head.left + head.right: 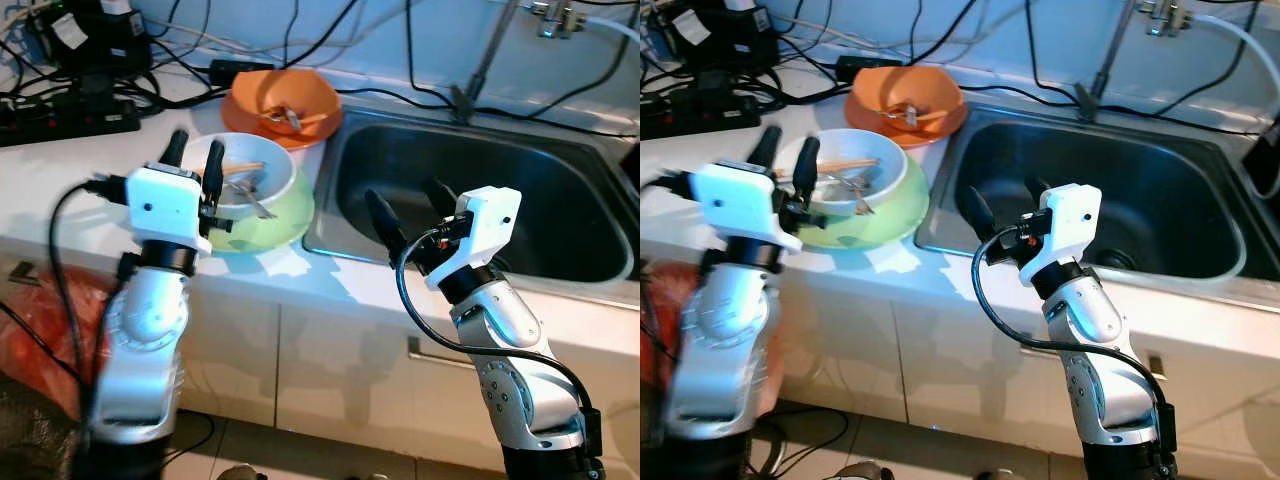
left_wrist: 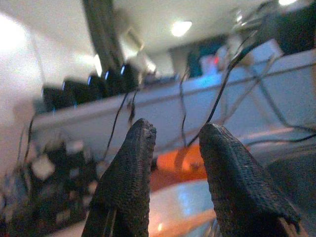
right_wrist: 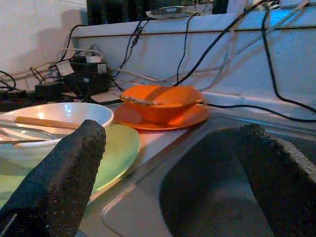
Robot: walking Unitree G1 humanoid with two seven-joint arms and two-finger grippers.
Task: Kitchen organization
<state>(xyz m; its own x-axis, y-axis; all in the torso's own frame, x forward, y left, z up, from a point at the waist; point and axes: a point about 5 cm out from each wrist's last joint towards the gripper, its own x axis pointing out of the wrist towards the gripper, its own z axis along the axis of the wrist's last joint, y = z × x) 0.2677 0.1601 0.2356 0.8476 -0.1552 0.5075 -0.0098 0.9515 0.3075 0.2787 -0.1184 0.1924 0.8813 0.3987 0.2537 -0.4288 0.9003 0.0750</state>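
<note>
At the near rim of the white bowl (image 1: pixel 245 180), the left pincer (image 1: pixel 194 160) hovers with fingers parted, grasping nothing. Chopsticks and utensils (image 1: pixel 248 185) lie in that bowl, which sits on a green plate (image 1: pixel 280 222) on the bench (image 1: pixel 60 180). At one o'clock from it stands an orange bowl (image 1: pixel 285 100) on its orange plate (image 1: pixel 300 135). Over the sink's (image 1: pixel 500 190) front edge, the right pincer (image 1: pixel 410 205) hangs released.

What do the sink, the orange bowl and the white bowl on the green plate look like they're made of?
The sink looks like stainless steel: grey, brushed, with soft highlights along its rim. The orange bowl is probably plastic or melamine, with a uniform bright colour and a dull sheen. The white bowl could be glazed ceramic or melamine; its wall is glossy. The green plate beneath it looks similarly smooth, with material uncertain.
</note>
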